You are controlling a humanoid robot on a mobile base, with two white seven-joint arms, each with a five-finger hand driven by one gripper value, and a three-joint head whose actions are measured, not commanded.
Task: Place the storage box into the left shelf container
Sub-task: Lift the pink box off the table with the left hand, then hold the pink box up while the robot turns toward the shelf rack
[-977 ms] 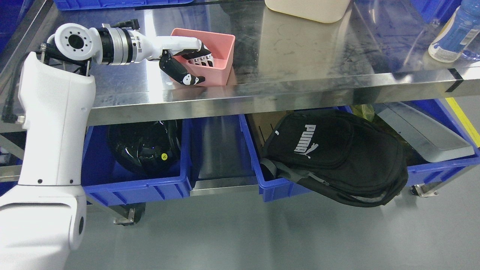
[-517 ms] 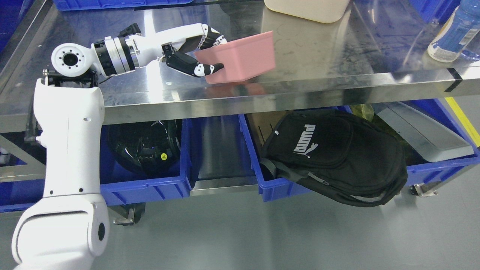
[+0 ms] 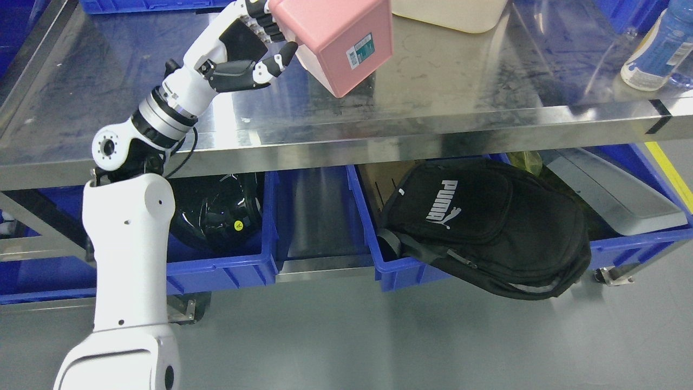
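right now my left hand (image 3: 254, 49) is clamped on the rim of the pink storage box (image 3: 338, 40), held tilted in the air above the steel bench (image 3: 379, 124). i'd keep that grip firm, carry it out past the bench edge, then lower toward the left blue container (image 3: 216, 271), watching the black helmet (image 3: 216, 216) inside.

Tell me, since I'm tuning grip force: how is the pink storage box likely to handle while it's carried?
The pink storage box looks like rigid moulded plastic, so it should keep its shape. The left hand holds it tilted in the air by one edge, so it is probably light. Its smooth, glossy walls could slip or swivel in that grip.
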